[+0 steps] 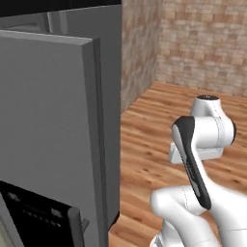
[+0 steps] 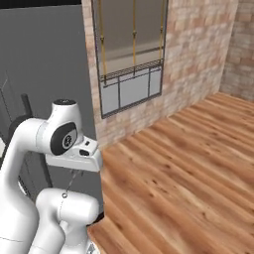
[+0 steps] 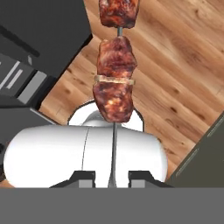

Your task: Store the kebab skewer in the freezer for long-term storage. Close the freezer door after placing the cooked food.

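In the hand view the two dark fingertips of the gripper [image 3: 112, 178] are sitting at the bottom edge, and the jaws are pinching the thin silvery metal stick of the kebab skewer [image 3: 114, 78] between them. The stick is running straight up the picture from the grip, carrying three glossy red-brown meat chunks with a thin pale slice wedged between the lower two; the topmost chunk is being cut off by the upper edge, so the far end of the skewer cannot be made out. Behind the skewer, the brown wooden plank floor [image 3: 175, 65] is showing, with dark grey appliance surfaces crowding in at the upper left and lower right, too cropped to identify. In the left base view the tall grey steel freezer door [image 1: 48, 120] is standing swung open toward the camera, its black rectangular dispenser panel [image 1: 36, 210] being clipped by the lower edge, and the door is hiding the freezer interior. In the right base view a thin line, perhaps the skewer, is hanging below the white hand, too faint to tell.
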